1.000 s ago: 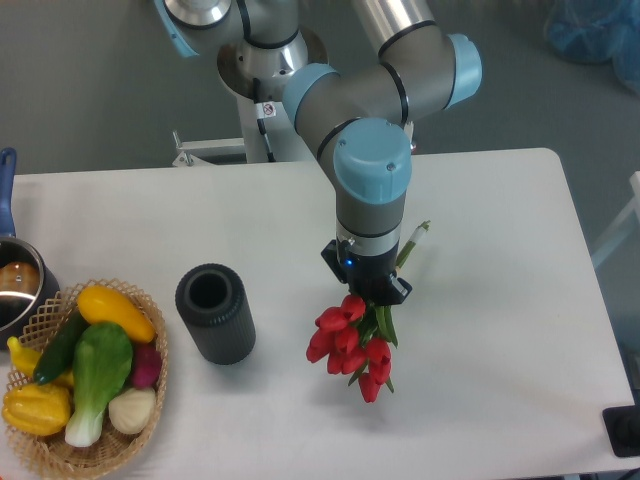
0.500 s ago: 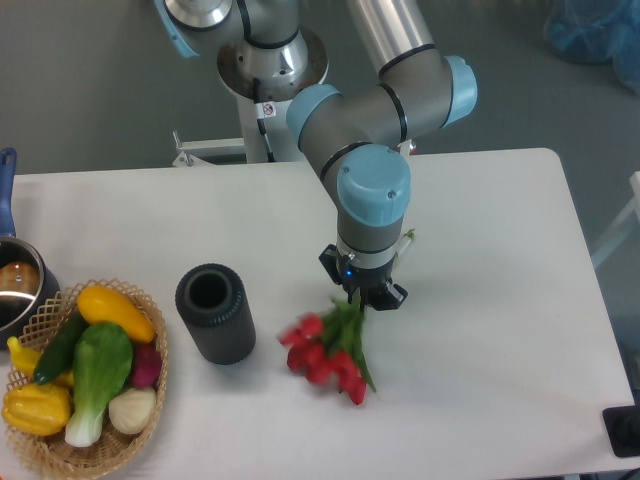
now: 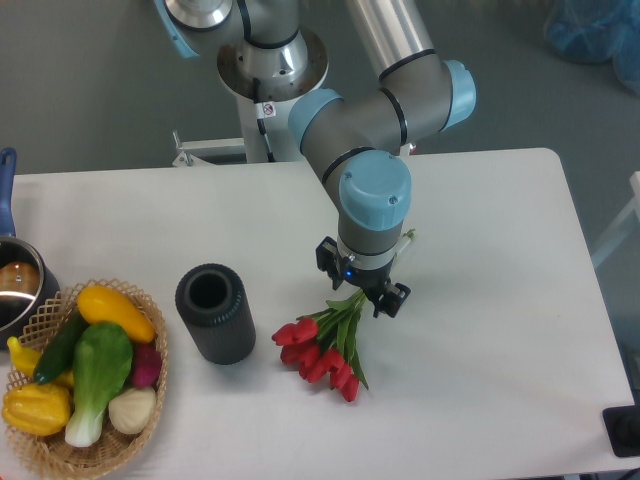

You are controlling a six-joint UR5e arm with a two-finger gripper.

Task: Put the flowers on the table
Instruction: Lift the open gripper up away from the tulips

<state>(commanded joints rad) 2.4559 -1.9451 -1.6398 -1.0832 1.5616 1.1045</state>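
While the bunch of red tulips with green stems and leaves (image 3: 323, 349) lies flat on the large white matte tabletop with rounded corners (image 3: 490, 330), the black two-finger gripper (image 3: 364, 289) stands just above the stem ends with its jaws parted, gripping nothing. The blooms point toward the front-left and the stems run up toward the gripper. The upright black cylinder with an open top (image 3: 214, 312) stands left of the flowers, apart from them. A woven wicker basket (image 3: 50, 445) of vegetables sits at the front-left corner, near a metal pot (image 3: 18, 287) at the left edge.
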